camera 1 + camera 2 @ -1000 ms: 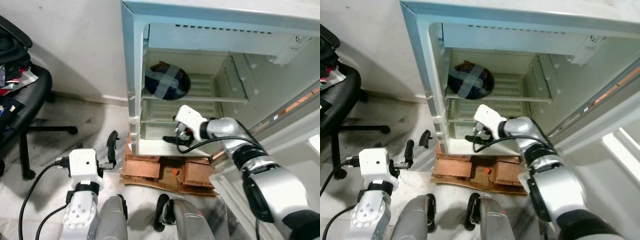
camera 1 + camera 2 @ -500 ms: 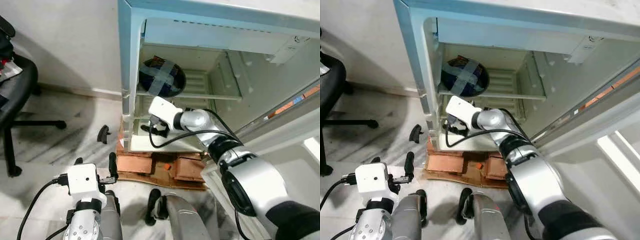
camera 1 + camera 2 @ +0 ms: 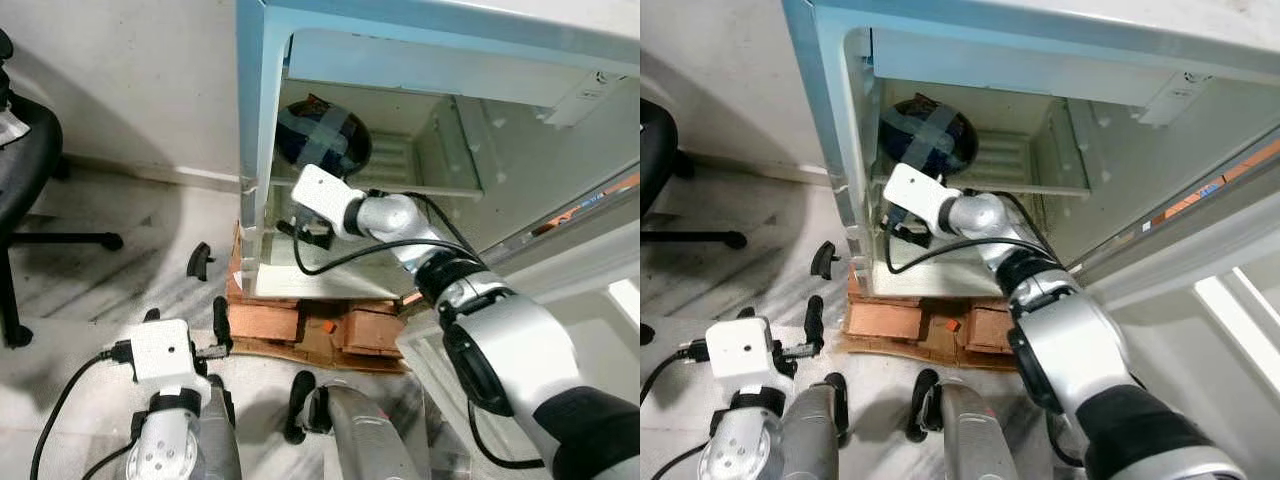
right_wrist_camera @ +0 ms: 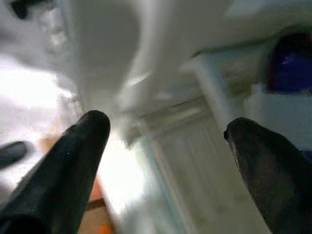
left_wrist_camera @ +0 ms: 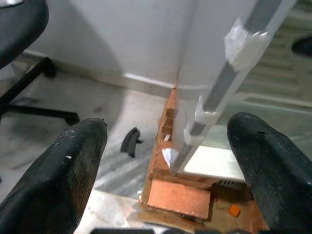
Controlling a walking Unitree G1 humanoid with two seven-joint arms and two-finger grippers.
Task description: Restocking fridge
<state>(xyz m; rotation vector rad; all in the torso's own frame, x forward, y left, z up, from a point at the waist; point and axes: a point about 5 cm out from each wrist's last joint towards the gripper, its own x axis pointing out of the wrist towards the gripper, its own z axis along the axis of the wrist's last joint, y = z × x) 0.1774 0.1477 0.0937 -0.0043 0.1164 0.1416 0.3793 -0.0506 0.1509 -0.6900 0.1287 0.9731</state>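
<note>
The open fridge (image 3: 262,120) stands ahead with a dark blue round bundle (image 3: 322,140) crossed with grey tape on its upper shelf (image 3: 430,186). My right gripper (image 3: 300,227) reaches into the lower compartment just under that shelf, close to the fridge's left wall. In the blurred right wrist view it (image 4: 165,122) is open with nothing between the fingers. My left gripper (image 3: 185,318) hangs low over the floor in front of the fridge's left edge. It (image 5: 168,124) is open and empty.
The fridge rests on bricks and cardboard (image 3: 330,335). Its door (image 3: 570,220) swings out on the right. A small black piece (image 3: 199,260) lies on the marble floor to the left. A black office chair (image 3: 25,150) stands at the far left. My feet (image 3: 300,405) are near the bricks.
The camera has shifted. My right gripper has moved left and up inside the fridge, from the middle of the lower compartment to its left wall under the shelf. The left arm stays put.
</note>
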